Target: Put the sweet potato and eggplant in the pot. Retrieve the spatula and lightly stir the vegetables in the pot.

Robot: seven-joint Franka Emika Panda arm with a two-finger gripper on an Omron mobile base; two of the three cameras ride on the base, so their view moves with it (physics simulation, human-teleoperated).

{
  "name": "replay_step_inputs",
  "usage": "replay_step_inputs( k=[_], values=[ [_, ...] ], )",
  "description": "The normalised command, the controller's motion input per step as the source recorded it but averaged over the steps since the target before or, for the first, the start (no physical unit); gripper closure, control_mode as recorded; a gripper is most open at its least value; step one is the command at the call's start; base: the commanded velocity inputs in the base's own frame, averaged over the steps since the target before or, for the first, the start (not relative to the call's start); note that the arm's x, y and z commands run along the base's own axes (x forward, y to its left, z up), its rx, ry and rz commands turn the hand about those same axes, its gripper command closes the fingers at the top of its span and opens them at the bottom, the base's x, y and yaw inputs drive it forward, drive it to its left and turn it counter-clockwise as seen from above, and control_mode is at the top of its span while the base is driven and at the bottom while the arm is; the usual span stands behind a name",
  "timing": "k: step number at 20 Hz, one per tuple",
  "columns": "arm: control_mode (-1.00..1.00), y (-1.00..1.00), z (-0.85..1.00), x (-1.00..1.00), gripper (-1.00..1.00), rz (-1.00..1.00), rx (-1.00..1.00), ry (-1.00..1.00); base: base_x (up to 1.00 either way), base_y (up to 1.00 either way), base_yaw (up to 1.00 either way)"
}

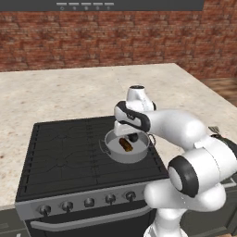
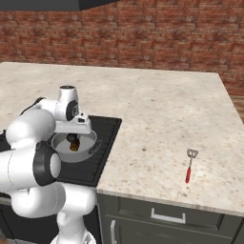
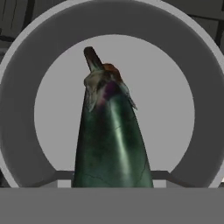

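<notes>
Two vegetables are at the round grey metal pot (image 1: pixel 139 155) on the black stove (image 1: pixel 55 152): the orange-brown sweet potato (image 1: pixel 125 145) lies inside, and the glossy dark eggplant (image 3: pixel 111 140) hangs above it, pinched by the gripper (image 1: pixel 133 136). The red-handled slotted spatula (image 2: pixel 189 167) lies far right on the speckled stone counter (image 2: pixel 162 119). No writing is readable.

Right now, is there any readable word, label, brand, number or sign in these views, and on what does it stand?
None can be read.
The stove front carries knobs with no legible marks.
The hood above has small pale button shapes, too small and blurred to read.
The pot, eggplant and spatula bear no text.
</notes>
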Motion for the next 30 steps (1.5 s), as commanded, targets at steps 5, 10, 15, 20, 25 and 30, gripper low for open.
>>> replay_step_inputs(
  k=[5, 10, 15, 20, 25, 30],
  values=[
    [-1.00, 0.00, -0.14, 0.22, 1.00, 0.00, 0.00, 0.03, 0.00, 0.00, 0.00],
    [-1.00, 0.00, -0.39, 0.00, 1.00, 0.00, 0.00, 0.00, 0.00, 0.00, 0.00],
    [-1.00, 0.00, -0.24, 0.00, 1.00, 0.00, 0.00, 0.00, 0.00, 0.00, 0.00],
    [-1.00, 0.00, -0.03, -0.01, 1.00, 0.00, 0.00, 0.00, 0.00, 0.00, 0.00],
    [-1.00, 0.00, 0.00, 0.00, -1.00, 0.00, 0.00, 0.00, 0.00, 0.00, 0.00],
    [-1.00, 0.00, 0.00, 0.00, -1.00, 0.00, 0.00, 0.00, 0.00, 0.00, 0.00]
  ],
)
